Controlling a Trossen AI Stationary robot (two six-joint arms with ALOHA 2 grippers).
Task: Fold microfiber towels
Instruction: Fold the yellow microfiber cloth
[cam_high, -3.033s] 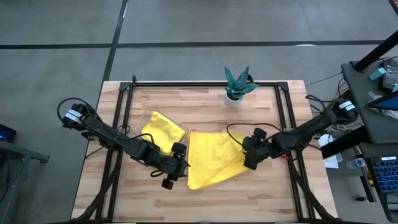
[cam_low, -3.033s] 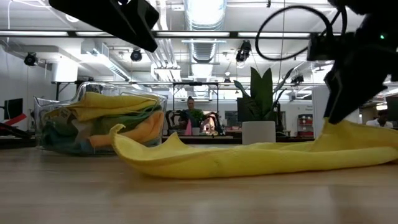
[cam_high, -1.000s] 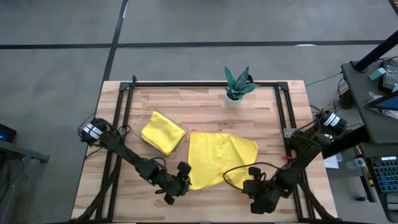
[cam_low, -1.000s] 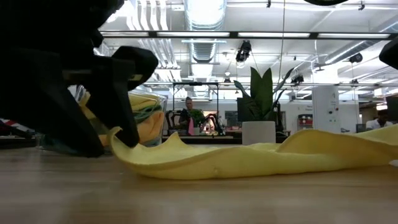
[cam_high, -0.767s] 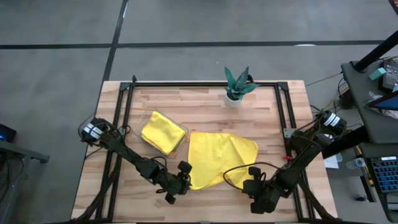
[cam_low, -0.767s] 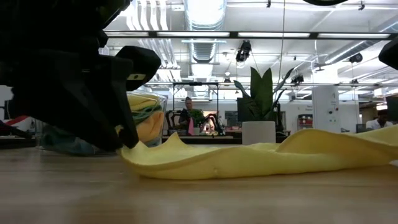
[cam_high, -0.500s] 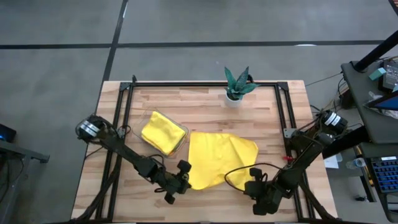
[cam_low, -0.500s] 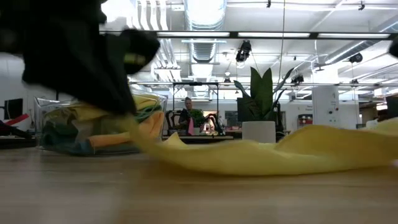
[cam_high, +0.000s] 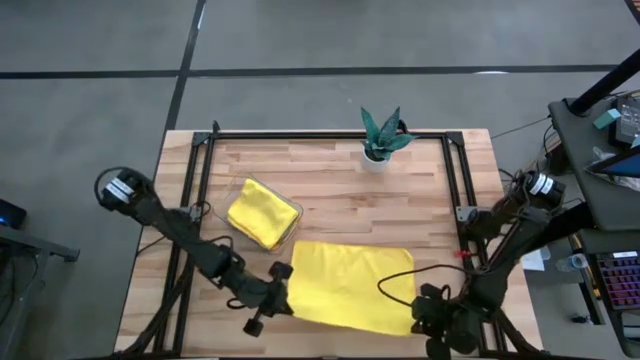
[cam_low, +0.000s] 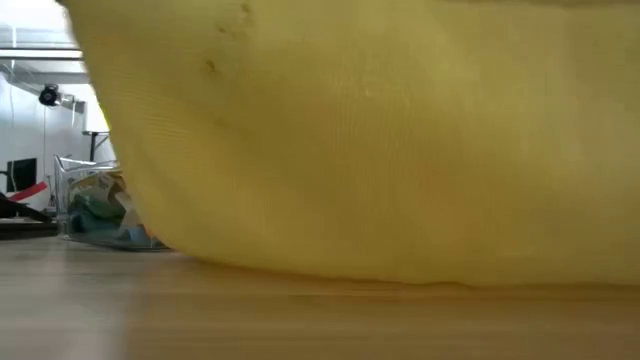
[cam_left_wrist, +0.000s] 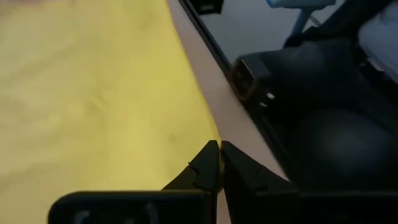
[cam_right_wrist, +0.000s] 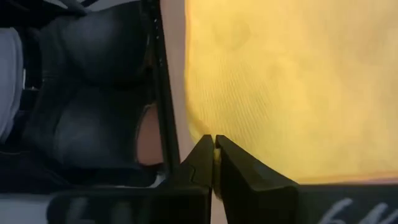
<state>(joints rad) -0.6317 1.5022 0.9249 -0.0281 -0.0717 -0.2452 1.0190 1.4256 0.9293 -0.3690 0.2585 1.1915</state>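
Dragged nearer, the yellow towel (cam_high: 345, 285) has both near corners pinched by closed left fingers (cam_left_wrist: 211, 163) and right fingers (cam_right_wrist: 208, 158).

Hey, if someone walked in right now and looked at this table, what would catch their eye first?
A bright yellow towel stretched flat across the near half of the table, pinched at its two near corners by the left gripper and the right gripper. Next, the clear tray of folded towels at middle left, and the teal-leaved plant by the far edge.

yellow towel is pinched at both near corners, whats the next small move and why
Probably carry both corners away from the table's near edge to fold it in half: the left gripper and right gripper are shut on the yellow towel, which hangs lifted in the low view.
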